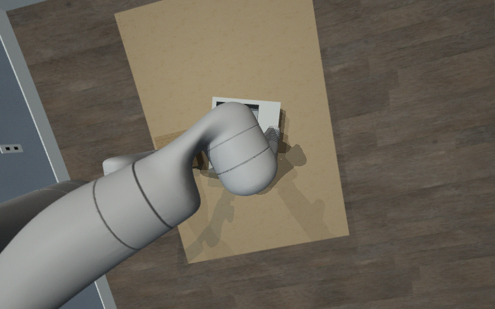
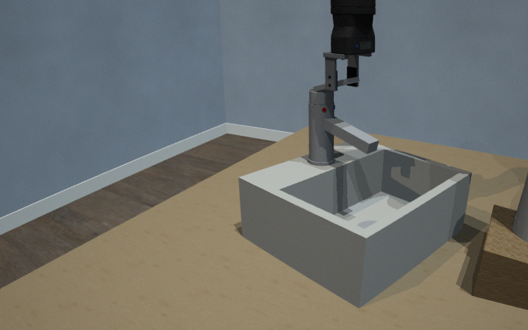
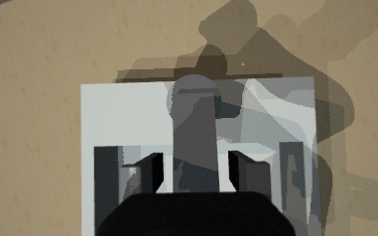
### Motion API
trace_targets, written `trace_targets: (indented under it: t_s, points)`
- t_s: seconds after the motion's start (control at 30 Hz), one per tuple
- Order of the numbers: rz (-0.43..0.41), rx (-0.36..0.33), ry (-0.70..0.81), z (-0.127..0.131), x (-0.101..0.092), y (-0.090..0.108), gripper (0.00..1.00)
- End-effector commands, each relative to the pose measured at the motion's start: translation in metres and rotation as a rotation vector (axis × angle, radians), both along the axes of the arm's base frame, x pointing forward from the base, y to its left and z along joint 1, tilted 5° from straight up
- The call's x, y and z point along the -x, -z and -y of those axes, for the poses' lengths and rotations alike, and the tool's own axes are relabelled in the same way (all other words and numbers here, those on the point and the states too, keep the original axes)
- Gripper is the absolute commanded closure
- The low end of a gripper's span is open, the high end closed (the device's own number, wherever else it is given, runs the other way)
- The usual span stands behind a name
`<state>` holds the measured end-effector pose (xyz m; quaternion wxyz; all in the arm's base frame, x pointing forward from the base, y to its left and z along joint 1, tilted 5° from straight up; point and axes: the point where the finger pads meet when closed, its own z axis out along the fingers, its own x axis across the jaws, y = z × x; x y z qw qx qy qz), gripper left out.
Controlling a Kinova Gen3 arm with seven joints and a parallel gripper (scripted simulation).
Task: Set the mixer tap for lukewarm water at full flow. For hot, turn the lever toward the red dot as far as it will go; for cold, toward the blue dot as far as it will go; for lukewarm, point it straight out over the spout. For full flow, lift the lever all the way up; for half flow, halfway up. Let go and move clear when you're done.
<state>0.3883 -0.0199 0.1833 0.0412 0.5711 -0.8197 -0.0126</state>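
Gripper (image 2: pixel 341 80) is wide open and holding nothing, hanging straight down with a finger on either side of the lever (image 2: pixel 337 84). That lever sits on top of the mixer tap (image 2: pixel 320 131) and points out over the spout (image 2: pixel 351 134), in line with it. The tap stands on the back rim of the grey sink (image 2: pixel 298 229) on the wooden table (image 2: pixel 134 266).

Tap body (image 2: pixel 320 127) and spout (image 2: pixel 352 135) are reading as dull brushed metal, grey, smooth. Basin (image 2: pixel 298 229) is looking like matt pale-grey stone or ceramic, flat-faced. Table top (image 2: pixel 155 266) is showing light, fine-speckled wood, matt. Arm's block (image 2: pixel 511 262) is showing darker, coarse-grained wood. Floor (image 2: pixel 93 205) is showing dark planks. Arm shell (image 1: pixel 126 199) is appearing smooth, satin grey; gripper (image 2: pixel 341 77) housing matt black.
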Motion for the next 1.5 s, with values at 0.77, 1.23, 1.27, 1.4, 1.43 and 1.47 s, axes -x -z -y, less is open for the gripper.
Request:
trace_targets:
  t_s: [0.77, 1.23, 1.27, 1.4, 1.43, 1.47]
  points:
    - [0.002, 0.000, 0.000, 0.000, 0.000, -0.001, 0.00]
    - [0.002, 0.000, 0.000, 0.000, -0.001, -0.007, 0.00]
    - [0.002, 0.000, 0.000, 0.000, -0.001, -0.009, 0.00]
    - [0.002, 0.000, 0.000, 0.000, -0.002, -0.018, 0.00]
    - [0.002, 0.000, 0.000, -0.001, -0.002, -0.020, 0.00]
    - [0.002, 0.000, 0.000, -0.001, -0.002, -0.023, 0.00]
